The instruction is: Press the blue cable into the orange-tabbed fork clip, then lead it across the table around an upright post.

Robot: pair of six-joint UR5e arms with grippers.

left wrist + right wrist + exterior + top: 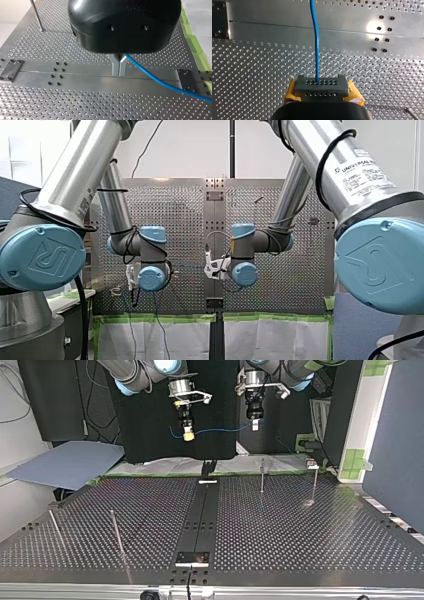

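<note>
A thin blue cable point(220, 430) hangs stretched between my two grippers, high above the perforated table point(300, 530). In the left wrist view my left gripper point(119, 73) has its metal fingers pressed together on the blue cable point(155, 78), which runs off to one side of them. In the right wrist view my right gripper point(319, 86), with yellow pads, is shut on the blue cable point(315, 37), which leads straight ahead of it. In the top view my right gripper point(188, 436) is at the left and my left gripper point(255, 425) at the right. No orange tab shows in any view.
Upright posts stand on the table: two at the far right of the top view point(261, 477) point(315, 485), two near its front left point(116, 532) point(55, 527). A small fixture point(311, 464) sits at the far edge. A dark centre strip point(202, 515) splits the table.
</note>
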